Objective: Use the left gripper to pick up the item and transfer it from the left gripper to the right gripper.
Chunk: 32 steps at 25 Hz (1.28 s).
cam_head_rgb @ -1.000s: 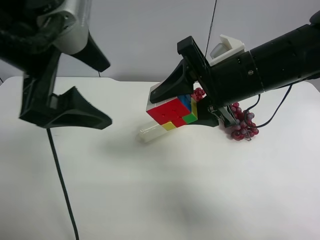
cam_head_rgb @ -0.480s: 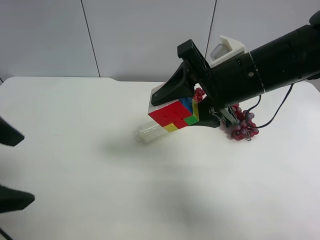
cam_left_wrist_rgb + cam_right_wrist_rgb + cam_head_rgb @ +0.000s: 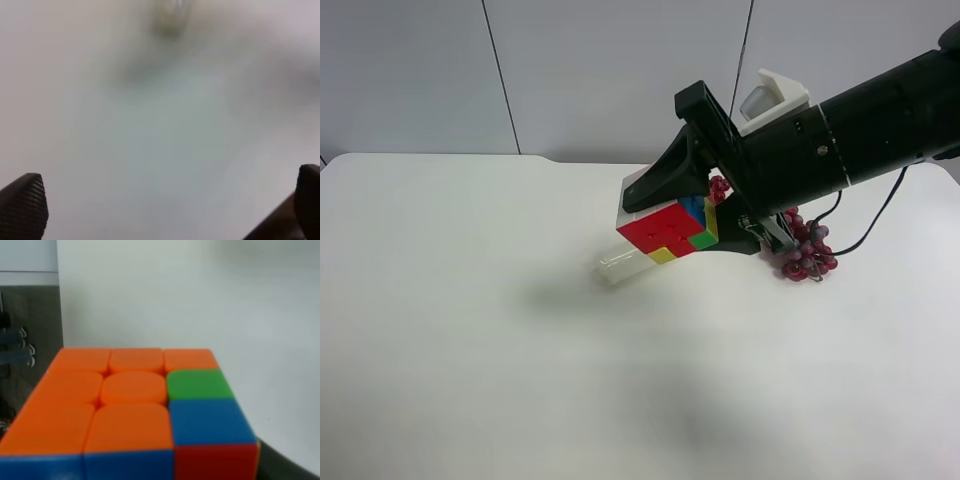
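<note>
A multicoloured puzzle cube (image 3: 655, 232) is held above the white table (image 3: 500, 350) by the black arm at the exterior high view's right. The right wrist view shows the cube (image 3: 135, 405) filling the frame, so this is my right gripper (image 3: 672, 218), shut on the cube. The cube's orange face, with one green and one blue tile, faces that camera. My left gripper (image 3: 165, 210) is out of the exterior high view. In the left wrist view its fingertips (image 3: 22, 205) stand wide apart over bare table, open and empty.
A small clear tube (image 3: 620, 266) lies on the table just below the cube; it shows blurred in the left wrist view (image 3: 172, 12). A cluster of red grapes (image 3: 807, 252) lies under the right arm. A thin black cable runs beside it.
The left arm has drawn back to the left and gone out of the exterior high view. The right arm and the cube have stayed still.
</note>
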### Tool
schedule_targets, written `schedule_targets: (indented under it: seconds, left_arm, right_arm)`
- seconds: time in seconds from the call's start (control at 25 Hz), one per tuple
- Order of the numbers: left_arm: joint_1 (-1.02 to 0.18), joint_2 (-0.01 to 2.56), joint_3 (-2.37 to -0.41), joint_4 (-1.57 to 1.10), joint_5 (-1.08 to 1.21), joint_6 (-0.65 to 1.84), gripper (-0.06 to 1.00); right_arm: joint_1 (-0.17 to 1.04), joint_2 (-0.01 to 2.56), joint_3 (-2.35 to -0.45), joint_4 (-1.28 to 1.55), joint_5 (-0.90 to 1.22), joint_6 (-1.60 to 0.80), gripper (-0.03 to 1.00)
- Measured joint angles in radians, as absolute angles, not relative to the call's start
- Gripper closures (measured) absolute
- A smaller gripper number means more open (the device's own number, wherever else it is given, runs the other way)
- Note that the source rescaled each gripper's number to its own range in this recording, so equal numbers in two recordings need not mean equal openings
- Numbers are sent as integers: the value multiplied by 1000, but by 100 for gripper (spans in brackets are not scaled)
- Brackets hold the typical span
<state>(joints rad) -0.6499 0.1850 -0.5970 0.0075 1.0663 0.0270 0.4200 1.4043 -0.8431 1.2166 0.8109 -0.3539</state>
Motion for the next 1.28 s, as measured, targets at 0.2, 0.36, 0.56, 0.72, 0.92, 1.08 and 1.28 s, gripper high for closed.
schedule_targets:
  seconds: [0.2,0.36,0.56,0.72,0.92,1.08,1.28]
  left_arm:
    - [-650,28,-592,33,1161,-7,-5]
    - [-650,-3,-559,40,1200,-47,-6]
    - [-650,-3,-537,56,1125,-59,-6]
    - [-650,-6,-507,59,1069,-61,-6]
    - [-650,-6,-506,59,1061,-61,-6]
    - [-646,-6,-506,59,1061,-61,-6]
    - [-544,-6,-506,59,1061,-61,-6]
  right_arm:
    - [420,1404,-843,1217,806,-357,97]
    - [420,1404,-843,1217,799,-358,97]
    - [420,1404,-843,1217,796,-363,97]
    - [420,1404,-843,1217,791,-364,97]
    - [420,1404,-843,1217,789,-365,97]
    - [420,1404,-843,1217,789,-373,97]
    - [420,1404,-843,1178,787,-373,97]
